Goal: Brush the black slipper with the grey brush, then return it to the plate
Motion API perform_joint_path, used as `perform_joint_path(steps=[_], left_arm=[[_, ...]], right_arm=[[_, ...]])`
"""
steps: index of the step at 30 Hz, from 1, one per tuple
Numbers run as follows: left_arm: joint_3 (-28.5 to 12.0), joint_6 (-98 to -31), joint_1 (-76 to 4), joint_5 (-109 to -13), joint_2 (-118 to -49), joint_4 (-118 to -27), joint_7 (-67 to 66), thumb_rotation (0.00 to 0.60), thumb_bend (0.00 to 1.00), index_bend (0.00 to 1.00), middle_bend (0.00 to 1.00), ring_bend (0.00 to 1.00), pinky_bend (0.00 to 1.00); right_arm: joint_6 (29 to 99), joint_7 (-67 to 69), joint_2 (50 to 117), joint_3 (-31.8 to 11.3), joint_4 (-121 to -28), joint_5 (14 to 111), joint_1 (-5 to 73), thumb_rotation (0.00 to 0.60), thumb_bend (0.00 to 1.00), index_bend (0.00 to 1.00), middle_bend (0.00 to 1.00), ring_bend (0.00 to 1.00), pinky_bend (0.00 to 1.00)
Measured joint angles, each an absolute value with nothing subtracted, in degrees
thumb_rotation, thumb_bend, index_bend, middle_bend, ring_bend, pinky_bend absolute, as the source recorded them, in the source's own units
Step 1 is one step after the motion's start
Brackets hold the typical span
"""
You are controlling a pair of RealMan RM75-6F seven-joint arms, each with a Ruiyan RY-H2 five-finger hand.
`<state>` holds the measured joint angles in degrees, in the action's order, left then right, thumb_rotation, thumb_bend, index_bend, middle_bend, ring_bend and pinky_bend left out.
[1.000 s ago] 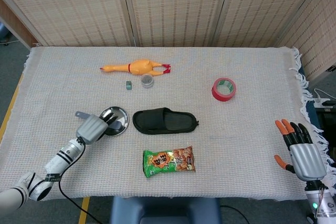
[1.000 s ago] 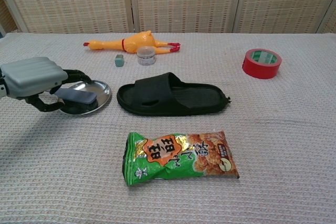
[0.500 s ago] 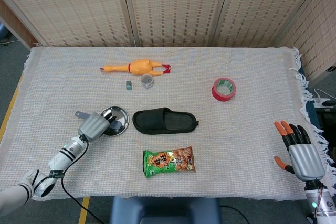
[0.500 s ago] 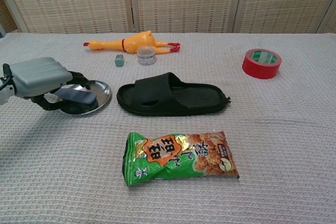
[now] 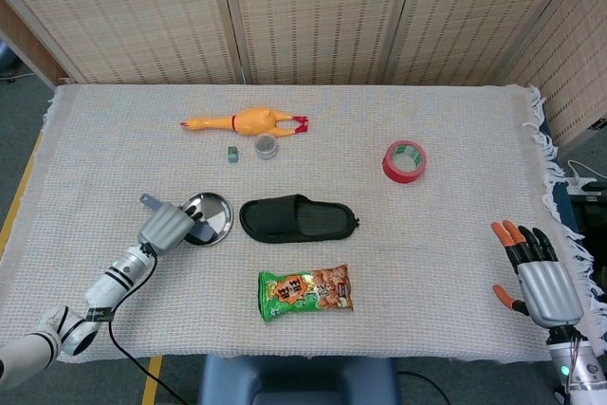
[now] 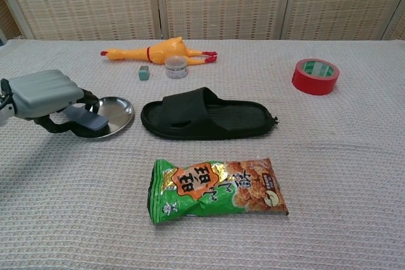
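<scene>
Left robot hand (image 6: 43,95) is curling around the grey brush (image 6: 85,119), holding it just above the near-left rim of the plate (image 6: 120,109); the handle end is sticking out behind the hand in the head view. Right robot hand (image 5: 542,277) is hanging at the table's right edge with fingers spread, holding nothing. Black slipper (image 6: 205,116) is lying flat on the cloth just right of the plate, toe opening toward the plate, not touching it.

Risks, as judged from here:
- The hold looks shallow, fingers hooking the brush from one side. The brush may be rotating or slipping in the hand once bristles drag against the slipper's ridged sole.
- Nothing is pinning the slipper. A firm stroke is likely pushing it along the cloth rather than brushing it.
- The brush is sitting low over the plate rim; lifting at an angle could be tipping or sliding the light metal plate.
- Snack bag (image 6: 217,190) is lying just in front of the slipper, so a sliding slipper could be bumping it.

Surface: table (image 5: 455,120) covered in a pale woven cloth, fringed at the right edge. A rubber chicken (image 5: 247,122), a small jar and a small block are lying toward the back; red tape roll (image 5: 405,160) is well to the right. Room: woven reed panels behind, grey floor at the sides.
</scene>
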<state>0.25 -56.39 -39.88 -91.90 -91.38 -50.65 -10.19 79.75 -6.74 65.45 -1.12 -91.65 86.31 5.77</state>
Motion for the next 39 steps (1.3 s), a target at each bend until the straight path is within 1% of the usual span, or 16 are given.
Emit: perform_joint_path(steps=[6,9,14,17,20,25,29,32,35,39], left_arm=[[0.8,-57.3,-39.7,-92.0,-92.2,-48.7,-9.0,0.6,0.42,0.37,0.41,0.6,0.86],[1.1,-57.9,-39.7,-92.2,-92.4,-48.2,-8.6,0.6,0.42,0.4,0.5,0.61,0.87],[1.4,-59.3,-39.5,-92.7,-92.8,-47.5,-8.3,0.6,0.42,0.56,0.71,0.64,0.9],[1.4,-60.6,-39.4,-93.0,-93.0,-47.3,-8.1,0.6,0.43,0.62,0.79,0.66,0.91],[1.2,-62.3,-39.1,-93.1,-92.9,-47.8,-7.7,0.6,0.43,0.64,0.85,0.68,0.93],[0.4,-63.0,-38.8,-92.2,-91.2,-51.6,-7.9,0.6,0.44,0.65,0.87,0.69,0.93],[-0.8,-62.4,-38.7,-90.5,-88.8,-57.1,-11.9,0.6,0.43,0.65,0.87,0.69,0.93],[-2.3,-61.8,-38.7,-88.1,-87.0,-62.6,-17.4,0.6,0.44,0.65,0.87,0.69,0.93],[-4.2,-61.0,-38.7,-84.2,-85.7,-68.2,-24.2,0.6,0.44,0.64,0.86,0.69,0.93],[-7.0,-60.5,-38.7,-77.0,-84.1,-76.4,-35.8,0.6,0.44,0.64,0.85,0.69,0.93]], right_arm=[[79.3,-7.0,65.6,-1.1,-91.6,86.0,6.0,0.6,0.15,0.0,0.0,0.0,0.0],[79.3,-7.1,65.7,-1.1,-91.5,86.0,6.0,0.6,0.15,0.0,0.0,0.0,0.0],[79.5,-6.9,65.7,-1.0,-91.5,86.3,6.0,0.6,0.15,0.0,0.0,0.0,0.0],[79.8,-6.8,65.7,-1.0,-91.4,86.7,6.0,0.6,0.15,0.0,0.0,0.0,0.0],[80.0,-6.6,66.0,-0.9,-90.8,87.5,6.2,0.6,0.15,0.0,0.0,0.0,0.0],[79.8,-5.5,67.6,-1.0,-87.3,90.2,7.7,0.6,0.16,0.0,0.0,0.0,0.0],[77.6,-4.4,69.3,-1.5,-83.5,93.3,11.6,0.6,0.23,0.0,0.0,0.0,0.0],[73.6,-2.7,70.7,-2.0,-80.5,95.3,16.3,0.6,0.34,0.0,0.0,0.0,0.0],[68.4,-0.3,72.9,-2.5,-76.9,97.0,21.8,0.6,0.41,0.0,0.0,0.0,0.0],[62.4,3.2,78.3,-2.9,-70.2,99.1,29.3,0.6,0.42,0.0,0.0,0.0,0.0]])
